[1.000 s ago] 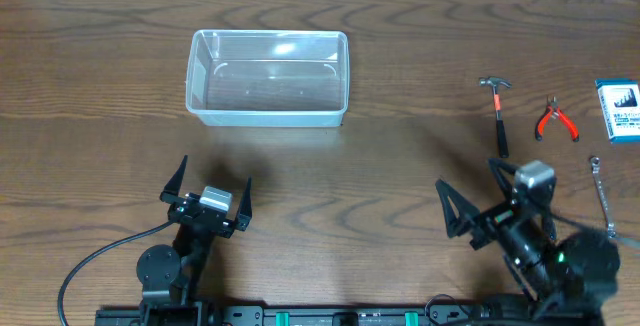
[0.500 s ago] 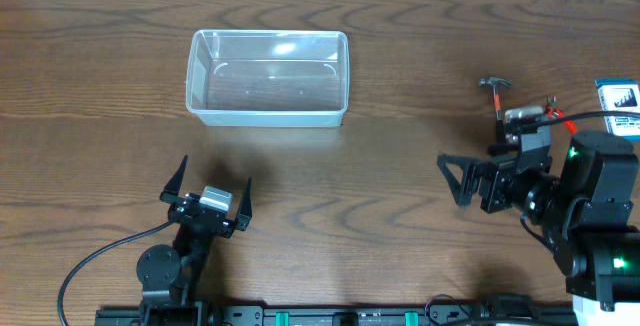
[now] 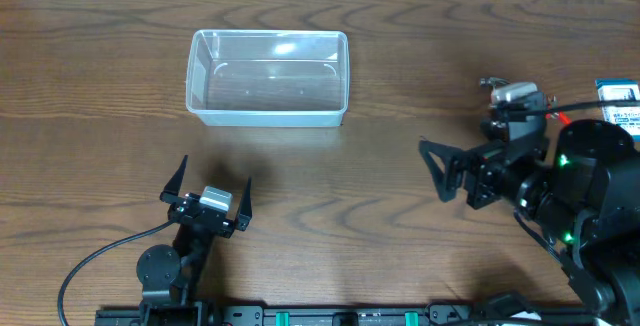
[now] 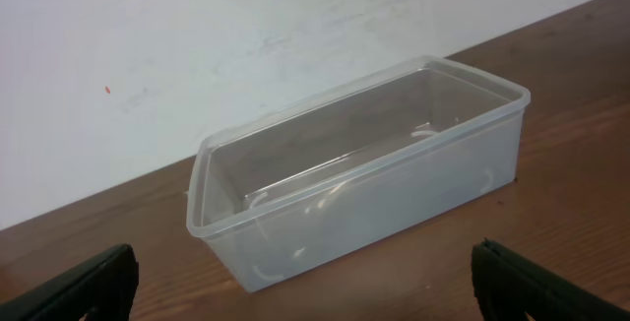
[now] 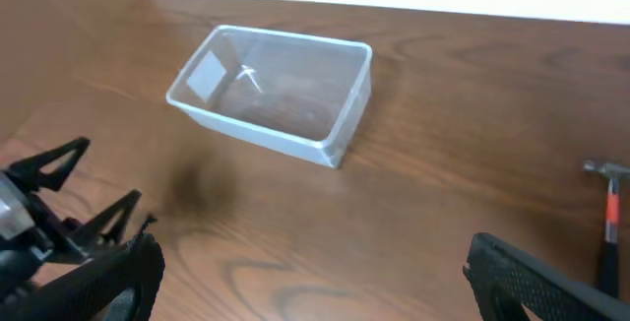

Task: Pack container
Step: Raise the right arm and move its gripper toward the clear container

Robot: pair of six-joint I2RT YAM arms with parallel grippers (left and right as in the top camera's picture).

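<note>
The clear, empty container (image 3: 266, 115) stands at the back left of the wooden table; it also shows in the left wrist view (image 4: 374, 203) and the right wrist view (image 5: 264, 137). My left gripper (image 3: 210, 192) is open and empty, near the front edge, in front of the container, with its fingertips at the frame's bottom corners (image 4: 305, 299). My right gripper (image 3: 450, 172) is open and empty, held above the table at the right and pointing left (image 5: 315, 291). A hammer (image 3: 490, 83) lies at the right, mostly hidden by the right arm; its head shows in the right wrist view (image 5: 608, 171).
A blue-and-white card pack (image 3: 622, 93) lies at the far right edge. A bit of red pliers handle (image 3: 561, 116) shows beside the right arm. The left arm's cable (image 3: 90, 266) loops over the front left of the table.
My right arm has swung up and toward the back, over the tools, now hiding most of the hammer, the pliers and the wrench. The left arm and container have not moved.
</note>
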